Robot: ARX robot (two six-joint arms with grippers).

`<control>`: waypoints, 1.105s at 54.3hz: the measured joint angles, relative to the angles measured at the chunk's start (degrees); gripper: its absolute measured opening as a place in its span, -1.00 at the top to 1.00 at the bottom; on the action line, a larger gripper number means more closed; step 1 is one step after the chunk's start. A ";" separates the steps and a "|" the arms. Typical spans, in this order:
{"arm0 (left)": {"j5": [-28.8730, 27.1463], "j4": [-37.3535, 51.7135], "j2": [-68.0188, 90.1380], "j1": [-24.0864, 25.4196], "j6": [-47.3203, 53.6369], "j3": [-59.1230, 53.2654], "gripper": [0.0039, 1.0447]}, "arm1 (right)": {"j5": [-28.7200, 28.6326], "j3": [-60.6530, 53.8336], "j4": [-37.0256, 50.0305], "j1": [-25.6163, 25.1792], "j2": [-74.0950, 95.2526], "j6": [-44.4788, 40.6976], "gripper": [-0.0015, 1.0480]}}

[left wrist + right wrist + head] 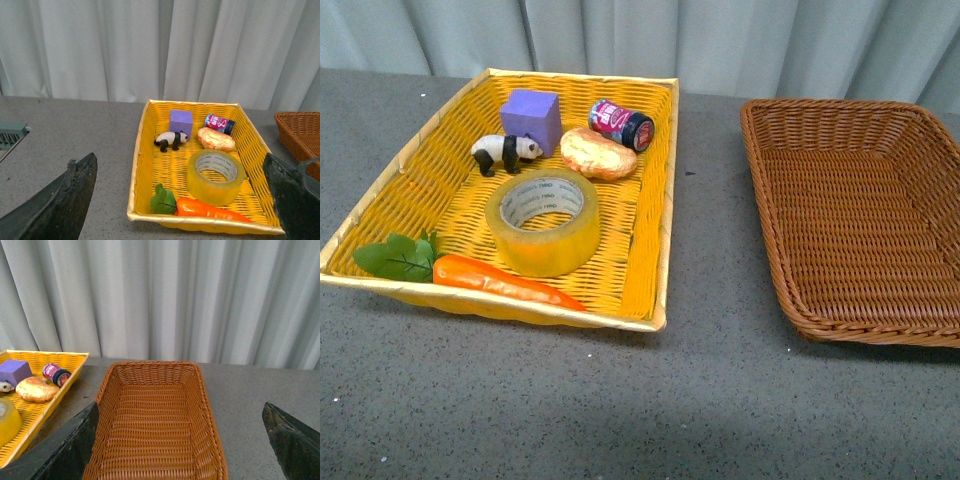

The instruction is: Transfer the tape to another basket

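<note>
The tape (542, 220), a wide yellowish roll with a white printed core, lies flat in the yellow woven tray (415, 170), near its front. It also shows in the left wrist view as the tape (215, 175), and only an edge of the tape (7, 421) shows in the right wrist view. The brown wicker basket (880, 190) stands empty to the right. Neither arm appears in the front view. My left gripper (182, 200) hangs open, back from the tray's near rim. My right gripper (182, 440) is open, back from the basket's near side.
In the yellow tray lie a toy carrot (490, 280) along the front wall, a toy panda (505, 152), a purple cube (531, 118), a bread roll (597, 153) and a small can (621, 124). A curtain closes off the back. A grey vent (11, 134) sits on the table's left.
</note>
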 joint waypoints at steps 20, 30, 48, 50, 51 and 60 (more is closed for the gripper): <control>0.00 0.00 0.00 0.00 0.00 0.00 -0.88 | -0.02 0.00 0.00 0.00 0.00 0.00 -0.83; 0.00 0.00 0.00 0.00 0.00 0.00 -0.88 | 0.00 0.00 0.00 0.00 0.00 0.00 -0.83; 0.00 0.00 0.00 0.00 0.00 0.00 -0.88 | 0.00 0.00 0.00 0.00 0.00 0.00 -0.83; 0.00 0.00 0.00 0.00 0.00 0.00 -0.88 | -0.02 0.00 0.00 0.00 0.00 0.00 -0.83; 0.00 0.00 0.00 0.00 0.00 0.00 -0.88 | 0.00 0.00 0.00 -0.02 0.00 0.00 -0.83; 0.00 0.00 0.00 0.00 0.00 0.00 -0.88 | -0.02 0.00 0.00 0.00 0.00 0.00 -0.83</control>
